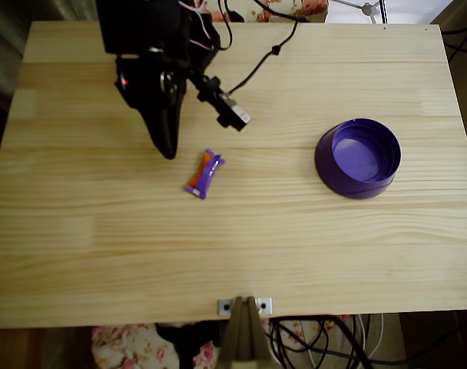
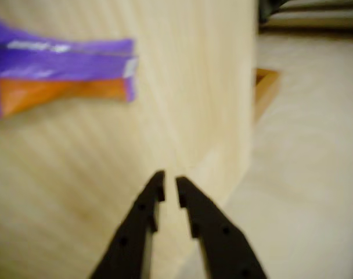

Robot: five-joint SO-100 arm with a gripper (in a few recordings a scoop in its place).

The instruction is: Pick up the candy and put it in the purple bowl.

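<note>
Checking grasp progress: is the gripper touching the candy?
Apart. The wrist view shows bare table between the gripper and the candy.

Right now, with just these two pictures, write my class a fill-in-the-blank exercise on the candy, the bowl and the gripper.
1. The candy lies on the ____, not in the bowl.
2. In the overhead view the bowl sits to the ____ of the candy.
3. The gripper holds ____ between its nearly closed fingertips.
4. The candy wrapper is purple with an ____ stripe.

Missing words: table; right; nothing; orange
</note>
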